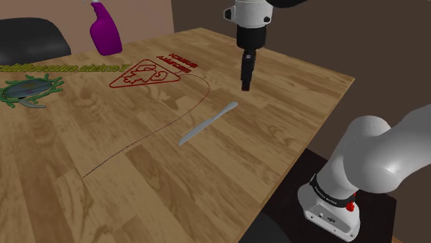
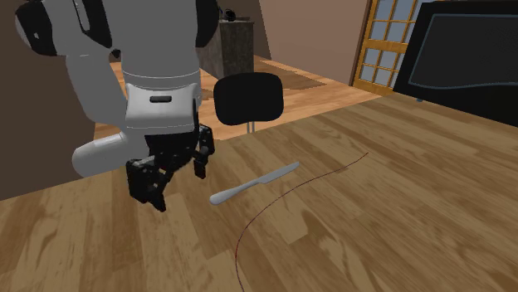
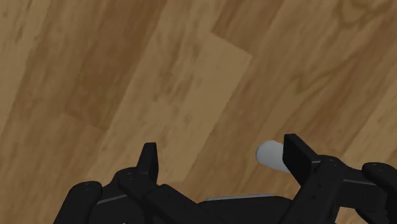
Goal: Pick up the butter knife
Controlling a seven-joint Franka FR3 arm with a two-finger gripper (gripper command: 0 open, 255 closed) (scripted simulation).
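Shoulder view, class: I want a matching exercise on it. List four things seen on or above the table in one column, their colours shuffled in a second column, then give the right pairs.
Things:
1. butter knife
2. spray bottle
3. pincer
4. triangle print on the tabletop

Colours:
A. red
B. black
C. pale grey
D. purple

Pairs: 1-C; 2-D; 3-B; 4-A

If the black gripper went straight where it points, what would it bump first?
Probably the wooden table; the butter knife's end sits beside one finger, so the gripper might clip that.
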